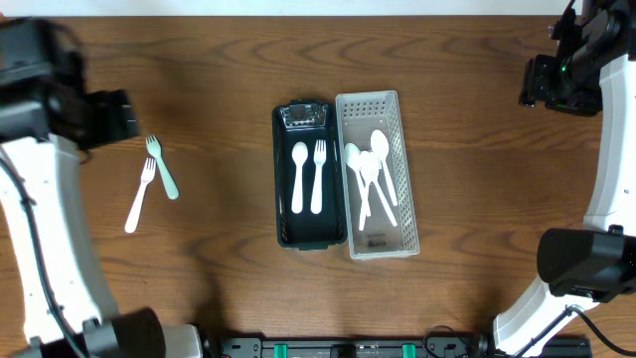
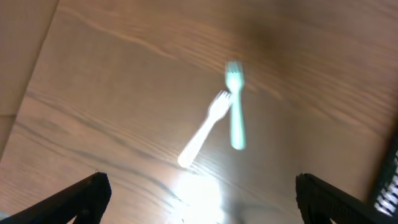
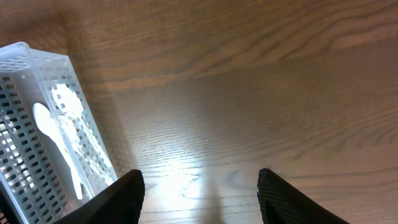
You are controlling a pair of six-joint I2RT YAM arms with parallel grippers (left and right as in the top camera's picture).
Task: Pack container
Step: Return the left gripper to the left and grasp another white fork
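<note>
**Overhead.** Dark container sits mid-table, long axis running away from the robot. Inside it, side by side, are one white spoon and one boxed fork. A glossy patch at the container's far end can't be identified. The white slotted basket stands against the container's right wall, slightly skewed. It holds a heap of loose spoons that overlap, so the count is unclear. Well to the left, a white fork and a green fork lie on bare wood, meeting near the white one's tines. The left arm is blurred at upper left and cut by the frame. The right arm is at the far right edge, partly out of frame. Neither arm's jaws can be made out here.

**Left wrist.** Whole frame is soft. The left gripper shows only two dark fingertips at the bottom corners, spread wide with nothing between them but glare on the wood. Both forks lie ahead, untouched. A dark sliver at the right edge is cut off and can't be identified.

**Right wrist.** The right gripper has its jaws apart and empty, with only the fingertips visible. The basket is cropped at the left, with one spoon visible through the slots. The container is not in this view.
</note>
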